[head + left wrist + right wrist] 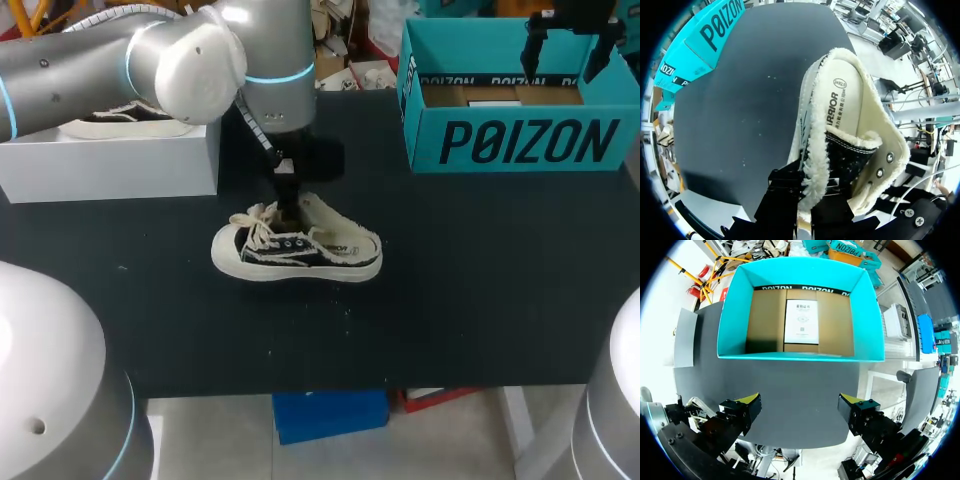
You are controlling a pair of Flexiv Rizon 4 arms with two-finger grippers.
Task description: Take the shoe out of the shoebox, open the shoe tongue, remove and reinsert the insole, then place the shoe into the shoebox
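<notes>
The shoe [296, 248] lay on the middle of the table [480, 300], well apart from the shoebox [515, 140]. The left gripper [288, 205] was clamped on its frayed side, while the right gripper [800, 412] hung spread wide above the shoebox. Best bet: hold firm and peel the tongue [852, 150] forward gently.

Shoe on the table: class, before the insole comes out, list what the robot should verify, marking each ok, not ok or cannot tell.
1. Shoe out of the shoebox, on the table: ok.
2. Left gripper shut on the shoe's fleecy rim: ok.
3. Insole exposed: ok.
4. Tongue pulled fully open: cannot tell.
5. Right gripper open, empty: ok.
6. Right gripper near the shoe: not ok, it hangs by the shoebox.
</notes>
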